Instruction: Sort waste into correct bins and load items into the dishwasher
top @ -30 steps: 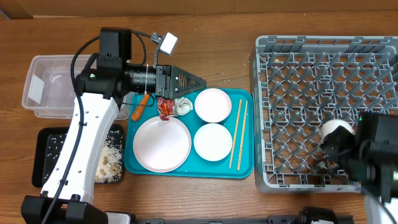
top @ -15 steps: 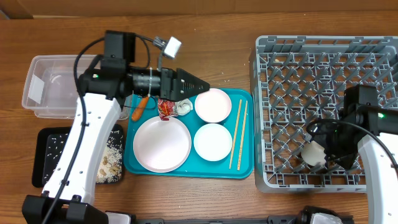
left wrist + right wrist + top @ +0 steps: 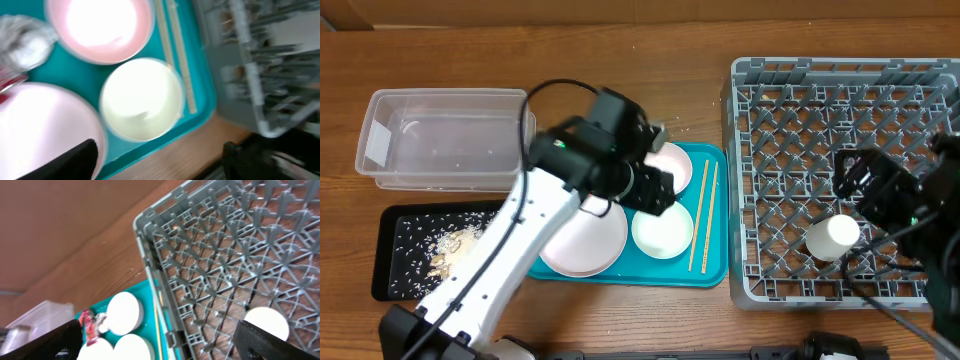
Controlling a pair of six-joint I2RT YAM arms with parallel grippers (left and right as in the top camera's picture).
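Left claw spread above the tray's four-o'clock bowl (poised to grab, I reckon); right claw apart, empty. Rack awaits dishes.

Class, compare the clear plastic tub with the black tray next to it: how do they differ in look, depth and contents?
The clear plastic tub is see-through, while the black tray is opaque and dark. The tub has taller walls; the tray is shallow. The tub looks nearly empty, whereas the tray is strewn with rice. Both are rectangular and open-topped.
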